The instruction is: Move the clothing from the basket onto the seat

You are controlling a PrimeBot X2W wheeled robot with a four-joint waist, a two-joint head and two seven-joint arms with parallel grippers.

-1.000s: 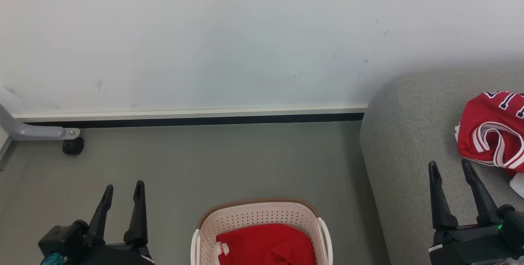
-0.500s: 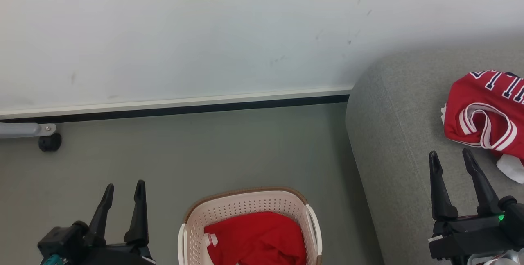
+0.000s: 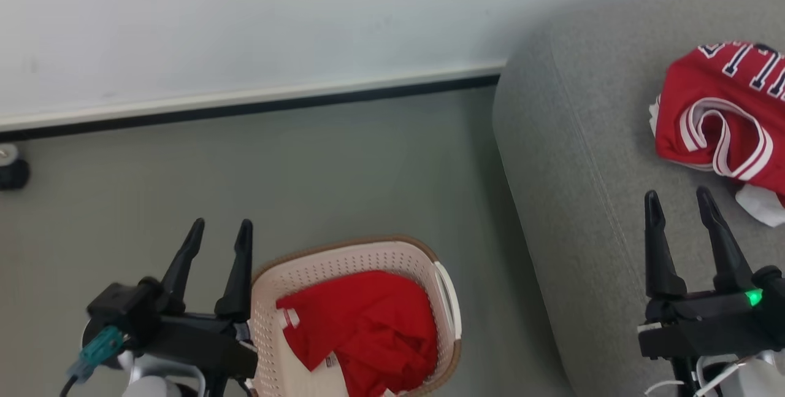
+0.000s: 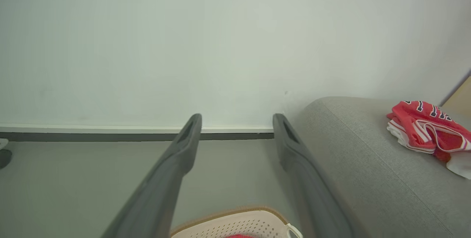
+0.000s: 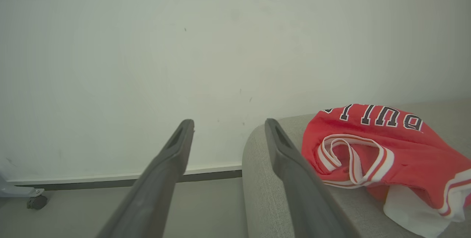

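Grey-green floor (image 3: 306, 158) runs back to a pale, scuffed wall (image 3: 245, 16), with a white skirting strip (image 3: 245, 97) over a dark line where they meet; on the right the grey fabric seat (image 3: 576, 139) rises with its rounded corner close to that wall, a seam running down its top. The basket (image 3: 343, 251) stands on the floor beside the seat, a strip of floor between them; a red garment (image 3: 368, 323) lies crumpled inside it, below the brown rim. On the seat lies the lettered jersey (image 3: 717, 108), striped trim looped on top, white lining poking out at its near edge. Left gripper (image 3: 221, 223) hangs just beside the basket's left wall, fingers spread and empty; right gripper (image 3: 677, 192) hovers over the seat just short of the jersey, fingers likewise apart, nothing between them.

The picture's right edge cuts the jersey, so just part of its dark lettering reads; the bottom edge clips the basket, and the left gripper's body covers its left side; a small white patch at the garment's lower fold is perhaps a label, too small to tell; a dark castor (image 3: 12, 171) sits half cut off at the far left.
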